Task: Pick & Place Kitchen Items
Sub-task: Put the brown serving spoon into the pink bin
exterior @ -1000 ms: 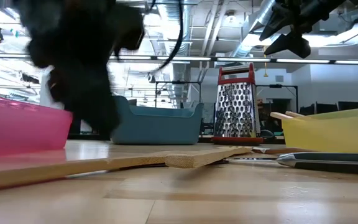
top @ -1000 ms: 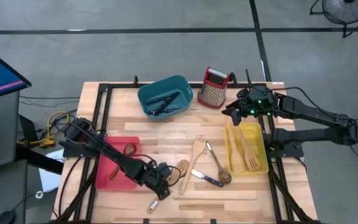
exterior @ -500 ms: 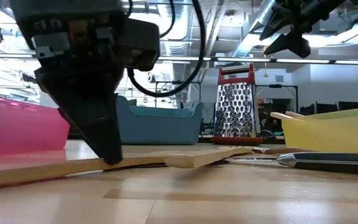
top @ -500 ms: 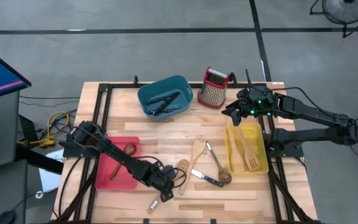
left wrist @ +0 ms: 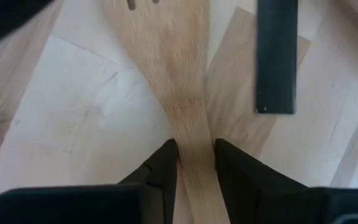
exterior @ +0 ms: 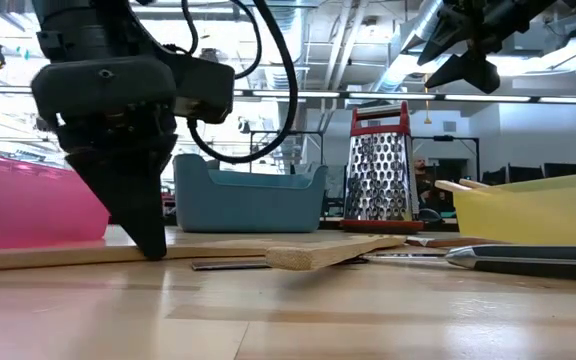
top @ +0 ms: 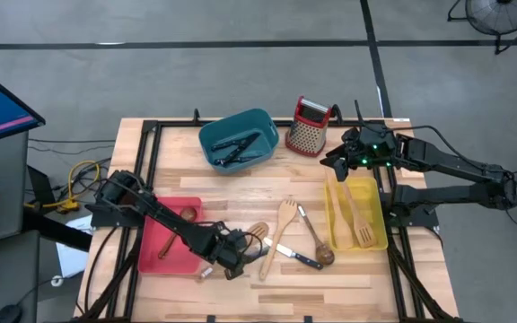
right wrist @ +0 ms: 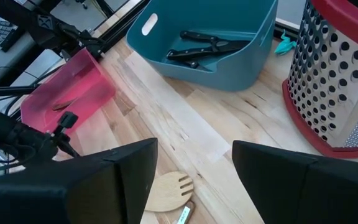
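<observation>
**Left gripper pinching slotted spatula handle, right gripper idle over yellow bin**

Left gripper (top: 233, 266) sat low at bottom centre of the high view, just right of the red bin (top: 150, 244). In the left wrist view its fingers (left wrist: 161, 167) stood nearly closed, one each side of the pale slotted spatula (left wrist: 176, 74) handle, touching it. Spatula lay flat on the table (top: 240, 188); lifted or not, cannot tell. A black knife handle (left wrist: 276, 56) lay beside the spatula blade in that view.

Low view: the left gripper's tips (exterior: 151, 238) came down onto a long pale wooden handle (exterior: 58, 257) lying on the tabletop at left.

Right gripper (top: 337, 163) hovered at upper right of the high view, above the top end of the yellow bin (top: 375, 240), fingers wide apart and holding nothing, per the right wrist view.

Other items: wooden fork and spatula (top: 357, 215) inside the yellow bin; black-handled knives (top: 236, 148) in the teal bin (top: 206, 139); dark wooden spoon (top: 187, 215) in the red bin. Centre of table: pale wooden fork (top: 284, 215), dark spoon (top: 323, 255), small knife (top: 298, 257). Box grater (top: 309, 127) stood upright just right of the teal bin.
</observation>
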Robot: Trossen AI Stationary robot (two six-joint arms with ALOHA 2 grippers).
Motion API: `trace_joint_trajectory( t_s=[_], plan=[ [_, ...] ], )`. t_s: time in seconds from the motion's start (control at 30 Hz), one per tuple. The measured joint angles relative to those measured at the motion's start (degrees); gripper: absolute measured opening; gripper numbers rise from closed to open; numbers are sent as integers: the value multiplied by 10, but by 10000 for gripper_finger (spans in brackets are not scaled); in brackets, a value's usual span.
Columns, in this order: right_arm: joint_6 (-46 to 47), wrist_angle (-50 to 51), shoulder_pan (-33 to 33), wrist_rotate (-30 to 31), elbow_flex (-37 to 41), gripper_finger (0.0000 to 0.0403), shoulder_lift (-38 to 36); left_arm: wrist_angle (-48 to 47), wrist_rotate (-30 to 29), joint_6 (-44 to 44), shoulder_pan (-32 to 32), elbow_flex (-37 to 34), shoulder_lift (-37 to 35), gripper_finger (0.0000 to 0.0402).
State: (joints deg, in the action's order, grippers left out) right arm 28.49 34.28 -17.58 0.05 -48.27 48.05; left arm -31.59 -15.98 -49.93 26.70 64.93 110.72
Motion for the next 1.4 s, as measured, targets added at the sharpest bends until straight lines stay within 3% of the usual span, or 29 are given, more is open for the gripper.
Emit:
trace_joint_trajectory(
  t_s=[0.27, 0.6, 0.9, 1.13, 1.4],
  plan=[
    [0, 0, 0, 0, 0, 221, 0, -2, 21, 1, -13, -1, 0, 29],
    [0, 0, 0, 0, 0, 221, 0, 7, -39, 1, -14, -8, -30, 28],
    [0, 0, 0, 0, 0, 221, 0, 23, -100, 1, -13, -6, -120, 28],
    [-1, 0, 0, 0, 0, 221, 0, 75, -107, 20, -9, -4, -206, 29],
    [-6, 0, 0, 0, 0, 221, 0, 169, -108, 117, 20, -4, -338, 30]
  ],
)
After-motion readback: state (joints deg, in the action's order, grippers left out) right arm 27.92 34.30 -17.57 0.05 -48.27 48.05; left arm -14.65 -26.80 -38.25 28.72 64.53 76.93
